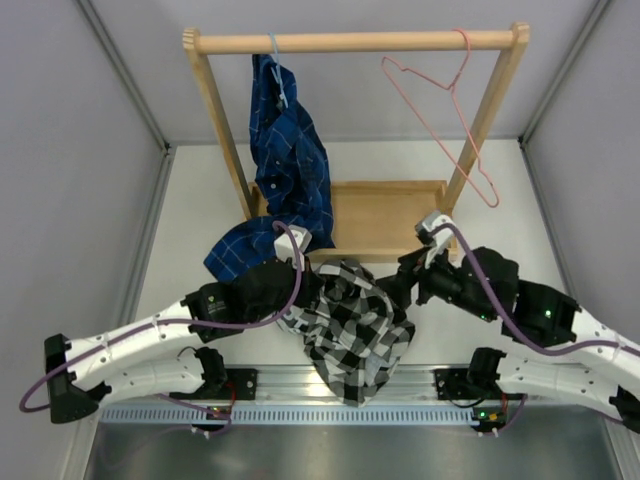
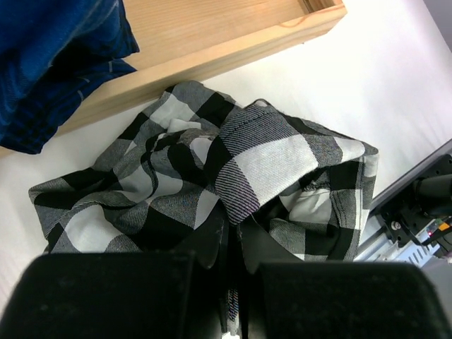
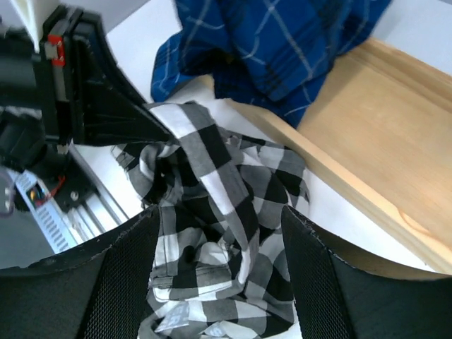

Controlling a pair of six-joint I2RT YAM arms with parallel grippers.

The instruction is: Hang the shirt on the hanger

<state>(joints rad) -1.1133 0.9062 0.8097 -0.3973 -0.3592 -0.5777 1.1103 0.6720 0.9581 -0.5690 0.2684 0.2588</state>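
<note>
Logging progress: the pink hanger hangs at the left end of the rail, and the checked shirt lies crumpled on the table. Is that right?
Not quite. The pink hanger hangs toward the right end of the wooden rail, not the left, as the top external view shows. The checked shirt does lie crumpled on the table.

Dark blue plaid shirt (image 1: 290, 150) on pale blue hanger (image 1: 273, 45) hangs from wooden rack (image 1: 350, 42), pooling on table (image 1: 190, 215) just beyond left gripper (image 2: 233, 254).
</note>
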